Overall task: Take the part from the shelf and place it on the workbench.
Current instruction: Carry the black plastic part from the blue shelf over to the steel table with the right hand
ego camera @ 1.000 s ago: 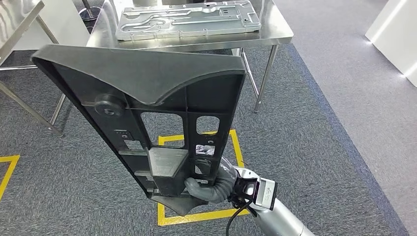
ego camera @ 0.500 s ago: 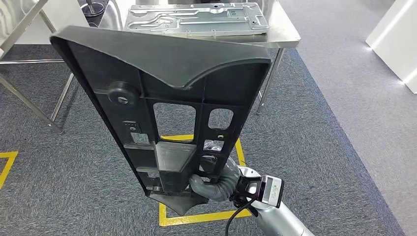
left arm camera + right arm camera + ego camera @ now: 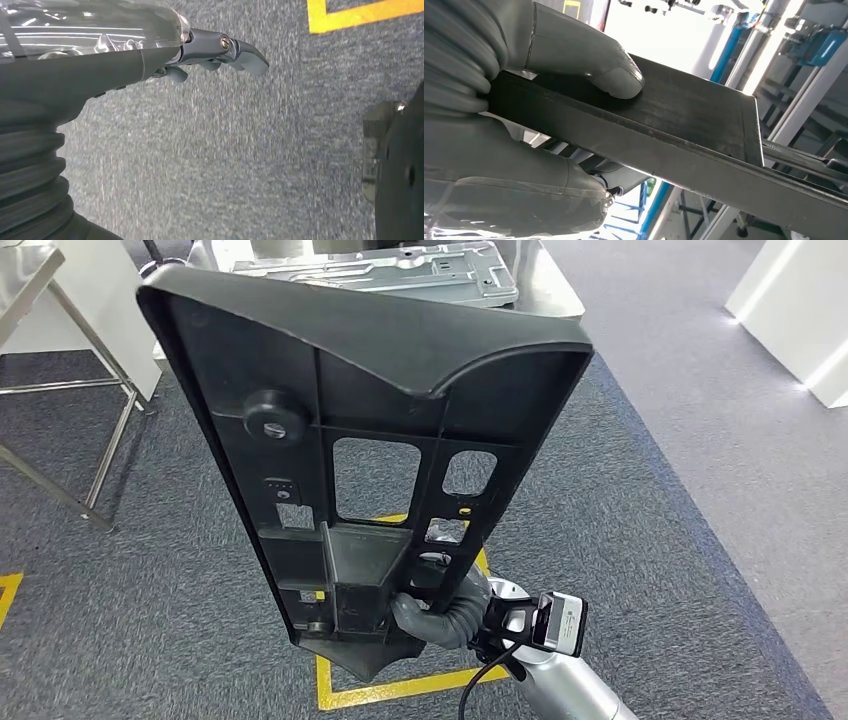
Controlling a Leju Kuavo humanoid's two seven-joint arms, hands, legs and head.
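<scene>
Head view: a large black moulded part (image 3: 370, 440), ribbed and pierced by rectangular openings, stands nearly upright in the middle of the frame, its broad curved end uppermost and its narrow end at lower centre, where the right hand (image 3: 440, 612) grips it. In the right wrist view the thick grey thumb (image 3: 589, 62) presses flat on one face of the part's dark edge, while the other fingers (image 3: 519, 195) close against the opposite face, so the part is clamped between them. The left hand (image 3: 150, 55) hangs over the carpet; its fingers (image 3: 240, 50) lie close together, gently curled, and hold nothing. Behind the part, at the top of the head view, a stainless-steel workbench (image 3: 550, 295) carries a flat stamped metal panel (image 3: 420, 265); the legs of a separate table show at upper left. The floor is grey-blue textured carpet (image 3: 640, 530) marked with yellow tape lines (image 3: 400, 688) forming a square at lower centre, partly hidden by the part. A paler grey floor strip (image 3: 740, 420) runs along the right side, and a white panel (image 3: 795, 315) stands at the upper right corner.
</scene>
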